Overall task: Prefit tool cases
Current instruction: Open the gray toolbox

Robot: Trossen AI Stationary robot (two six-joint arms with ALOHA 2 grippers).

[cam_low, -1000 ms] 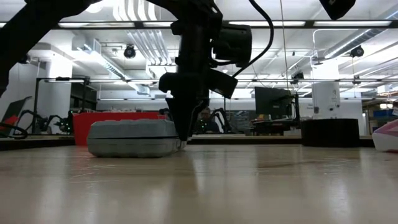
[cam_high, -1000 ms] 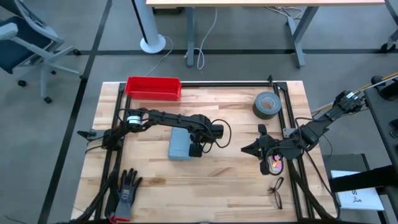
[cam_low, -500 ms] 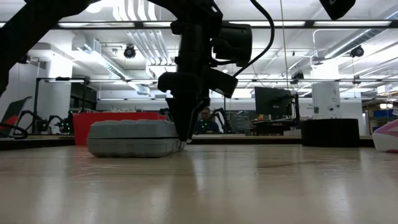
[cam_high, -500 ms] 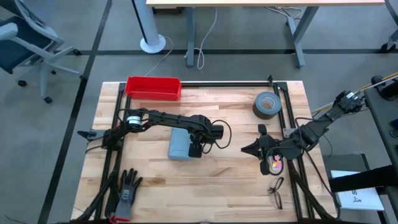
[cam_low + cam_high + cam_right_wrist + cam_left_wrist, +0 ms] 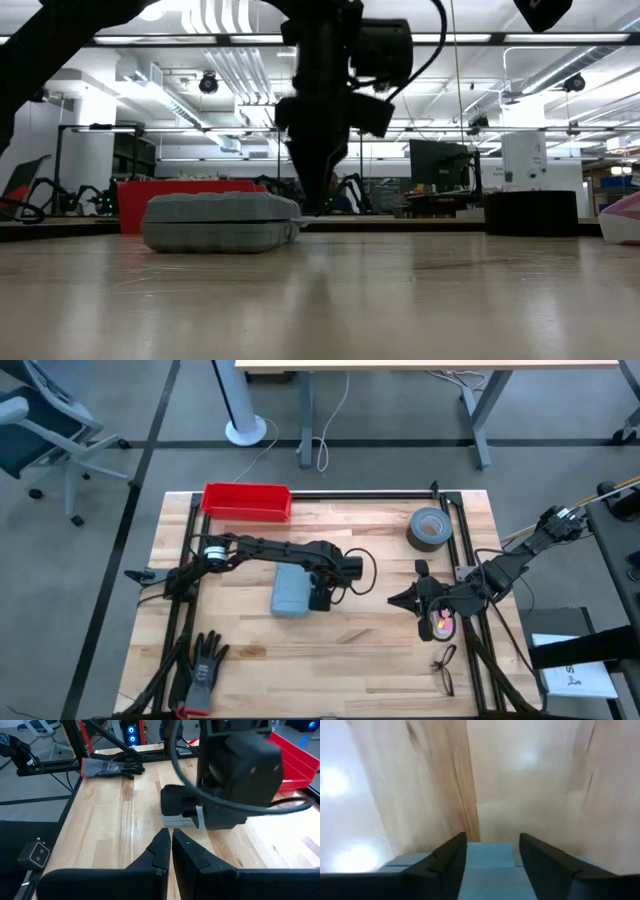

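The grey-blue tool case (image 5: 290,592) lies shut and flat on the wooden table, left of centre. My left gripper (image 5: 318,208) points straight down at the case's right edge (image 5: 292,208), its tips about level with the lid. In the left wrist view its two fingers (image 5: 451,862) stand apart, with the case's blue edge (image 5: 490,867) showing between them. My right gripper (image 5: 170,845) is shut on nothing and hovers over the right part of the table (image 5: 402,600), clear of the case. My left gripper comes at the case from above, its fingers straddling a raised blue tab (image 5: 490,851) on the case's right edge. I cannot tell whether either finger touches it. The case rests flat on the table.
A red bin (image 5: 247,501) stands at the far edge, a roll of grey tape (image 5: 430,528) at the far right. A black glove (image 5: 203,670) lies near the front left corner, glasses (image 5: 445,668) at the front right. Dark metal rails (image 5: 185,610) run along the table's sides.
My left gripper has risen from table height beside the case's right end to about the level of the lid, and has drifted slightly toward the table's right edge.
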